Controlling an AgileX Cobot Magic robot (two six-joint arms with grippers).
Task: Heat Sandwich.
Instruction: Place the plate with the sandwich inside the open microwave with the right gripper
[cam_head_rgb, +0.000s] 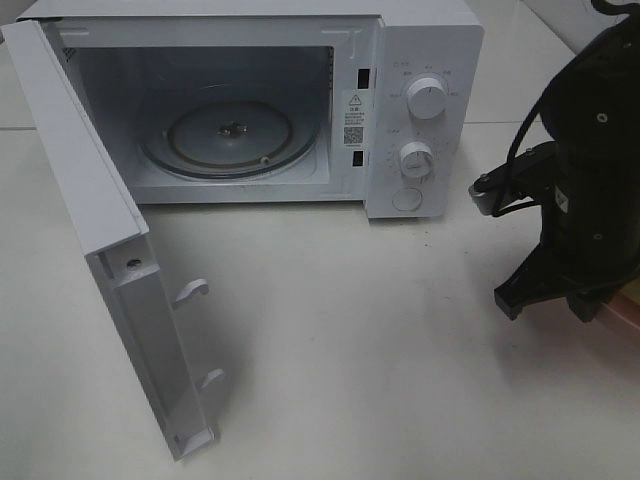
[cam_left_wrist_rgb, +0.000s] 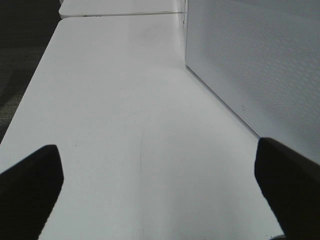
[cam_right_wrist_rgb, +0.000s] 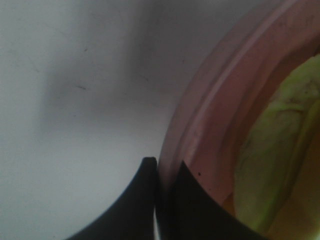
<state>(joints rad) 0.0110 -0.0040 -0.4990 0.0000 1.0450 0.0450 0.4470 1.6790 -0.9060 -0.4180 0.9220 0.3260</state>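
- The right gripper is pinching the rim of the pink plate. Its two dark fingers are closed tight, one outside the rim and one inside it.
- The sandwich is lying on that plate just beyond the gripped rim, showing its pale green-yellow filling. Only part of it can be seen in the right wrist view.
- From above, the right arm is hanging over the right side of the worktop. It is hiding nearly all of the plate, of which only a pink sliver is peeking out beneath it. Whether the plate is resting on the worktop or is lifted cannot be told.
- The left gripper is holding its jaws wide apart with nothing between them. It is hovering over bare worktop beside the microwave's perforated side wall, with the worktop's edge on its other side.
- The microwave is sitting along the far edge of the worktop with its door swung fully open toward the front left.
- Two latch hooks are jutting from the door's inner face.
- The glass turntable is lying bare inside the cavity.
- Two knobs and a round button are lining the control panel, facing the right arm, which is standing well apart from the open cavity.
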